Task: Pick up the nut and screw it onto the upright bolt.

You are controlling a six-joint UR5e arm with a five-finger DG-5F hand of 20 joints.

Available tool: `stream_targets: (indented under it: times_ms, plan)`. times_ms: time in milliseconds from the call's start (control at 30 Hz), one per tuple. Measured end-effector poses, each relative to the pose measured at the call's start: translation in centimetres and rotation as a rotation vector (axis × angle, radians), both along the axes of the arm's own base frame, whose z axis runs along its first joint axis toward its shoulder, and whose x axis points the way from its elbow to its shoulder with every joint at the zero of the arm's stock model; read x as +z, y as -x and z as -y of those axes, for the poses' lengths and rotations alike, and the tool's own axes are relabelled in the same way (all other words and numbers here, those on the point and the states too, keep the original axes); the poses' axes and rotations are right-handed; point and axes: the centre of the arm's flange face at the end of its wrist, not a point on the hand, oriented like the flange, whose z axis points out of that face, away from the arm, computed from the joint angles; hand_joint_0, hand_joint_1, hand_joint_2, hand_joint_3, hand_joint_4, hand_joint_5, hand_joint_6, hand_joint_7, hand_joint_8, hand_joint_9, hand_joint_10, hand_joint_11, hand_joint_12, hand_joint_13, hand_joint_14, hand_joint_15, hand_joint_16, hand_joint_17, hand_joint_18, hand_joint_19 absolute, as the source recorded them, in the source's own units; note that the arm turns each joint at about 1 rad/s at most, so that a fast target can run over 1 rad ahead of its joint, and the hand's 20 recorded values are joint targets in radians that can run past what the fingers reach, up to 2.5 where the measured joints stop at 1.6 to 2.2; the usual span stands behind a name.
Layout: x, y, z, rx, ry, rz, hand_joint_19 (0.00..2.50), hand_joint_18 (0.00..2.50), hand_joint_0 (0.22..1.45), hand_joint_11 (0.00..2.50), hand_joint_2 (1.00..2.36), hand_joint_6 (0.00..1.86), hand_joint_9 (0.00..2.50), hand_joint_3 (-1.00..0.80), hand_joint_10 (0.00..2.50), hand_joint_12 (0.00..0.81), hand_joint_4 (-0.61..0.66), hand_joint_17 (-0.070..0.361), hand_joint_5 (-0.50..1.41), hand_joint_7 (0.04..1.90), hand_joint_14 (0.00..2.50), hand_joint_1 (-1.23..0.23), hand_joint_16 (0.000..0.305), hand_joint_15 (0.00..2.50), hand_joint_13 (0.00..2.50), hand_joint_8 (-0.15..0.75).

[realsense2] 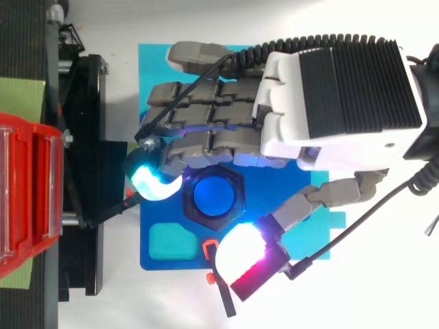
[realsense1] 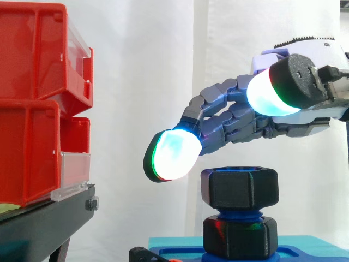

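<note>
Nut (realsense2: pixel 213 195): black, hexagonal, matte, flat-faced with softened corners. It sits on top of the upright bolt (realsense1: pixel 240 214), whose blue threaded shank shows below it in the side view and as a round blue disc in the nut's bore from above.

Below the shank is a second black hex collar (realsense1: pixel 240 236), same outline as the nut, seated on a glossy blue base plate (realsense2: pixel 147 226). The plate has a teal rounded recess (realsense2: pixel 171 241) at 7 o'clock of the nut. A cyan mat (realsense2: pixel 151 68) lies under the plate.

Hand (realsense2: pixel 329 89): white ribbed housing, grey segmented fingers. It hovers over the nut, fingers loosely bent and spread, gripping nothing. One glowing cyan fingertip (realsense1: pixel 172 155) is just beside the nut at 9 o'clock in the top view; contact cannot be judged. The thumb pad (realsense2: pixel 240 250), white-magenta, stands at 5 o'clock of the nut, apart from it.

Red plastic bins (realsense1: pixel 32 109), with clear front lips, are stacked on a black stand (realsense1: pixel 43 218) at 9 o'clock. White curtain (realsense1: pixel 147 82) behind.
</note>
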Motion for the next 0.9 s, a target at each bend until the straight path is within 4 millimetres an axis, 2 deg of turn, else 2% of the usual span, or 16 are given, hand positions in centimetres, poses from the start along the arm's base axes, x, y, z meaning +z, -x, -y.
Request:
stream_targets:
  times_ms: [567, 900]
  plan:
    - [-0.06, 0.04, -0.02, 0.002, 0.002, -0.003, 0.0, 0.0, 0.45, 0.0, 1.0, 0.5, 0.44, -0.5, 0.0, 0.343, 0.23, 0.09, -0.17, 0.68, 0.0, -0.37, 0.04, 0.0, 0.3, 0.275]
    - [-0.16, 0.1, 0.07, -0.001, 0.003, -0.01, 0.0, 0.01, 0.47, 0.0, 1.0, 0.5, 0.57, -0.5, 0.0, 0.319, 0.32, 0.077, -0.1, 0.84, 0.0, -0.36, 0.034, 0.0, 0.37, 0.295]
